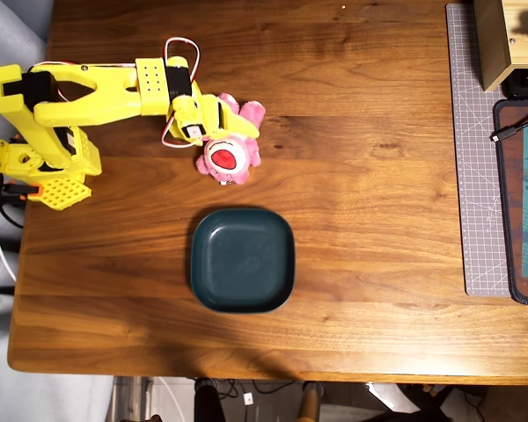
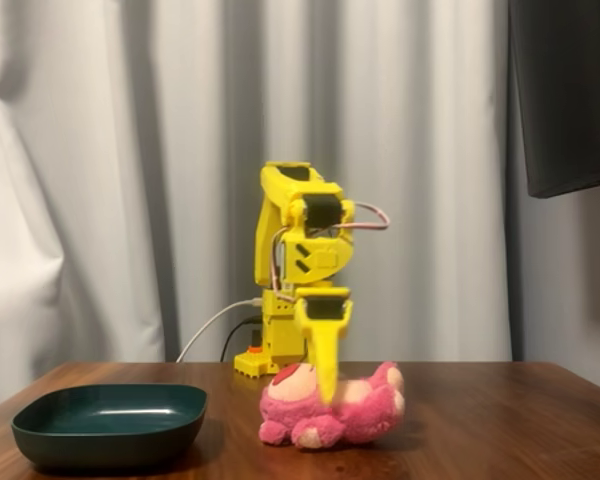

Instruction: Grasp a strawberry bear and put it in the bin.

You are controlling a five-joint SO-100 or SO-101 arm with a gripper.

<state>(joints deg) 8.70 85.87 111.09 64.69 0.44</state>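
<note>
claw (image 2: 325, 395) pressed down onto strawberry bear (image 1: 229, 155) lying on table, grip unclear

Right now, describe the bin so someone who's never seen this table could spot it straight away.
On the wooden table, look in the overhead view below the yellow arm and the strawberry bear. The bin lies apart from both: a shallow, empty, dark teal rounded-square dish with a raised rim.
</note>
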